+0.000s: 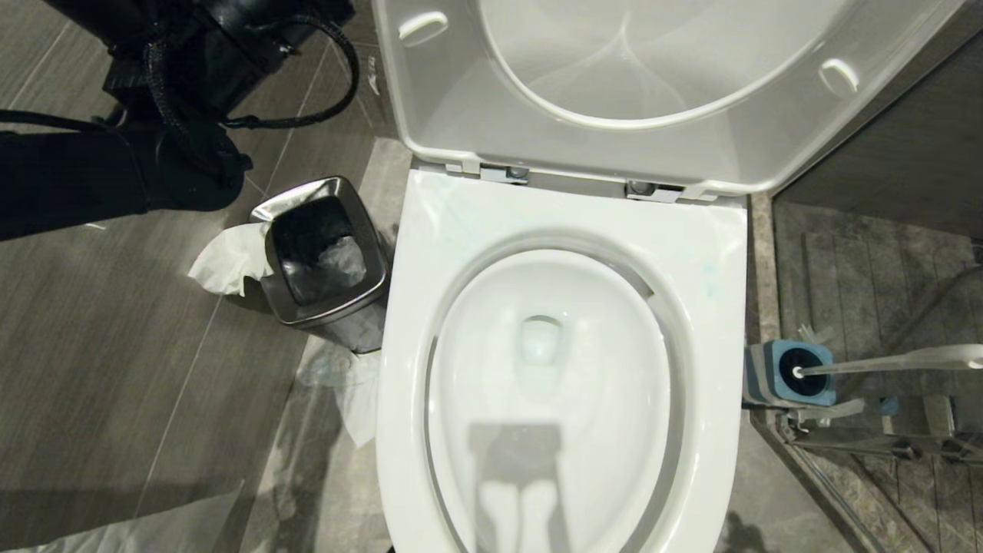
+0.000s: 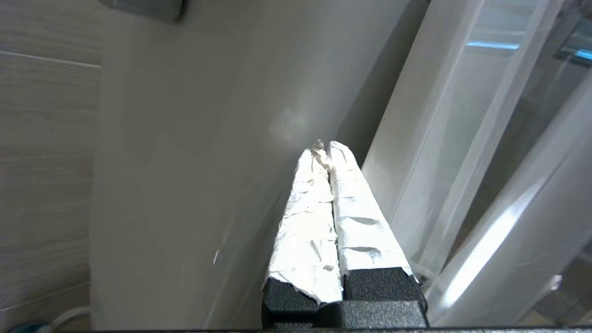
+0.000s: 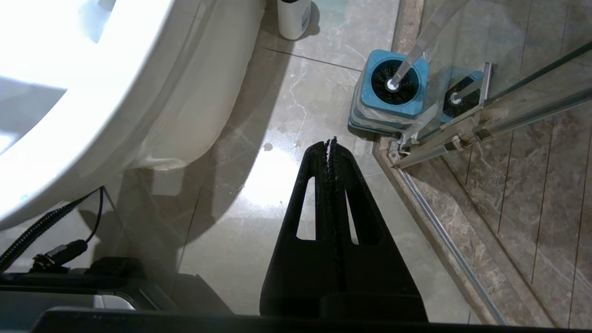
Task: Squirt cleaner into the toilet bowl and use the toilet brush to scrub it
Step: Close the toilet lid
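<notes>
With both my left gripper (image 2: pixel 326 148) and right gripper (image 3: pixel 331 143) closed on nothing, the toilet brush (image 1: pixel 883 362) stands in its holder (image 1: pixel 791 374) right of the toilet bowl (image 1: pixel 561 230); I'd grip its light, stiff, likely slippery handle mid-shaft.

The left arm (image 1: pixel 115 115) at ten o'clock is matte black, draped with braided black cables. Crinkled white tape wraps both tapered fingers of the left gripper (image 2: pixel 325 147). The right gripper (image 3: pixel 331 141) is bare black, its triangular fingers slotted.
</notes>
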Robot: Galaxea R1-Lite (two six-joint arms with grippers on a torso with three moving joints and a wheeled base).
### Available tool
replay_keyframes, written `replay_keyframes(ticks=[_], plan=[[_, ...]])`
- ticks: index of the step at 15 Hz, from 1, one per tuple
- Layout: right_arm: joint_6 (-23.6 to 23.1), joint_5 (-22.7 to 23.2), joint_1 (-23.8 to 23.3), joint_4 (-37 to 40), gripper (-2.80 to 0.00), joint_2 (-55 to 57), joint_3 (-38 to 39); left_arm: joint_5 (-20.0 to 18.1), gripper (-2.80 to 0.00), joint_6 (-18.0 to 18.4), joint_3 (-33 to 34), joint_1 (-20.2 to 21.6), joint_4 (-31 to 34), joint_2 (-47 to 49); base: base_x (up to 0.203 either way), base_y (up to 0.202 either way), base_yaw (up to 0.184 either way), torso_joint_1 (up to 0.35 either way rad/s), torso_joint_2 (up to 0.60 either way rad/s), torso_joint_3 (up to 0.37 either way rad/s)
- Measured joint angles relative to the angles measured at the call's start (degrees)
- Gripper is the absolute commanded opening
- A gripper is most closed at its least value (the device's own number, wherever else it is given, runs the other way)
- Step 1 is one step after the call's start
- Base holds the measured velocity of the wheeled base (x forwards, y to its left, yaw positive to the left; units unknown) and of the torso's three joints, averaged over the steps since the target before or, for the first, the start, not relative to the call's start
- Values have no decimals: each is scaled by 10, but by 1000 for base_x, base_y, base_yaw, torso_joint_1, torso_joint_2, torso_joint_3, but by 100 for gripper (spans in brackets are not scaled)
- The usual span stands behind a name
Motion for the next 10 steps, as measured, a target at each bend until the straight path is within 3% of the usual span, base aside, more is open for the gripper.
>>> replay_keyframes(ticks=[3,5,10], plan=[[0,0,0,0,-280,0,0,8,-280,29,0,-4,9,4,0,0,0,0,0,0],[0,0,0,0,-280,0,0,6,-280,23,0,-3,9,5,0,0,0,0,0,0],[0,0,0,0,-280,0,0,-37,-280,-52,0,1,-35,6,0,0,0,0,0,0]])
